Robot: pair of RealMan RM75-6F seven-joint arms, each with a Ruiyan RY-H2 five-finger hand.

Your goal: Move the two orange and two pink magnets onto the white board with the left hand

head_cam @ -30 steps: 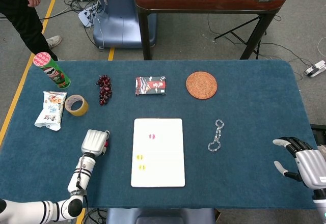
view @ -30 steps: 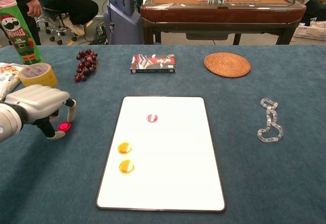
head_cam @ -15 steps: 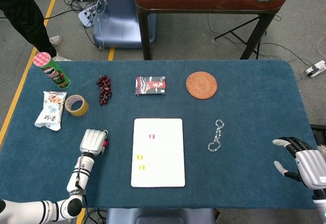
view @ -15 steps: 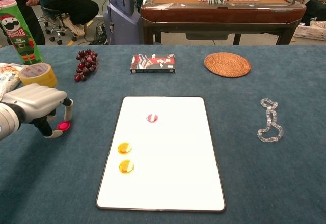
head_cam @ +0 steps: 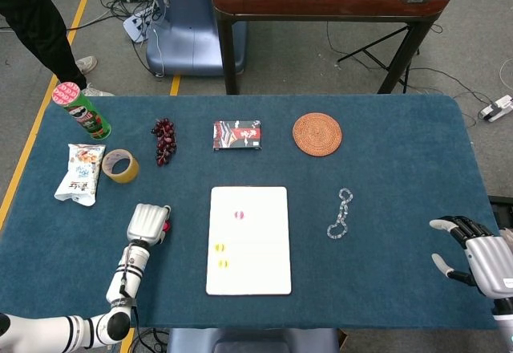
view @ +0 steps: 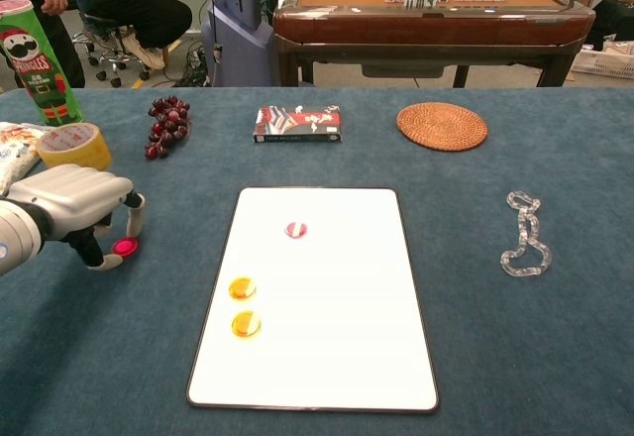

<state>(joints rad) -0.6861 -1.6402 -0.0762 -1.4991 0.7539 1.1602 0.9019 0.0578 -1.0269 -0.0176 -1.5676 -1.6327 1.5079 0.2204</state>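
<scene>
The white board (view: 327, 357) lies mid-table. On it sit two orange magnets (view: 242, 287) (view: 246, 324) and one pink magnet (view: 295, 229). A second pink magnet (view: 124, 247) is on the blue cloth left of the board. My left hand (view: 69, 208) arches over it and pinches it between the thumb and a fingertip (view: 133, 226) at table level. The head view shows the same left hand (head_cam: 147, 223), the magnet (head_cam: 166, 226) at its right side, and the board (head_cam: 248, 277). My right hand (head_cam: 474, 258) hangs at the table's right edge, fingers spread, holding nothing.
Left of the hand are a tape roll (view: 71, 145), a snack bag (head_cam: 80, 173) and a green can (view: 32, 59). Grapes (view: 166, 122), a card box (view: 297, 124) and a woven coaster (view: 442, 126) line the back. A clear chain (view: 523, 234) lies right of the board.
My left hand stayed almost still around the pink magnet, which has barely moved. The board's magnets and my right hand are unchanged.
</scene>
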